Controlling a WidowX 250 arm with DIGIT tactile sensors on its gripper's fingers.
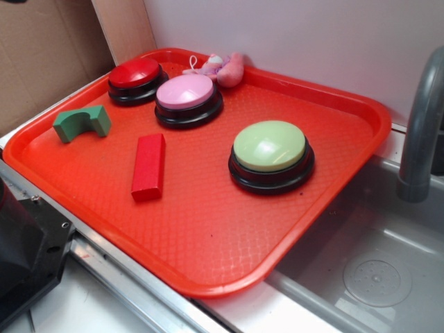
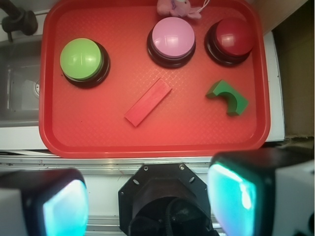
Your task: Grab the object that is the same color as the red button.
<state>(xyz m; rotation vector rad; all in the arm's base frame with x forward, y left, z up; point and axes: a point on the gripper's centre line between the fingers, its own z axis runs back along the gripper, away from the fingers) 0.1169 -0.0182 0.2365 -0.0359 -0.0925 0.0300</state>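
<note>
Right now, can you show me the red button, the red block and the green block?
red button (image 1: 135,72), exterior view, top of dome.
red block (image 2: 148,102), wrist view, middle of top face.
green block (image 1: 72,125), exterior view, left leg.

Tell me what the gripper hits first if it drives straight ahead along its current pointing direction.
Probably the red block, lying near the centre of the wrist view between the open gripper fingers. Depth is unclear; otherwise it meets the red tray.

Both views are bright and evenly lit. Soft glare sits on the domes of the green button (image 1: 269,146), the pink button (image 1: 185,91) and the red button (image 1: 134,72). In the wrist view the tray (image 2: 54,137) is sharp, while the near jaws blur and glow cyan.
</note>
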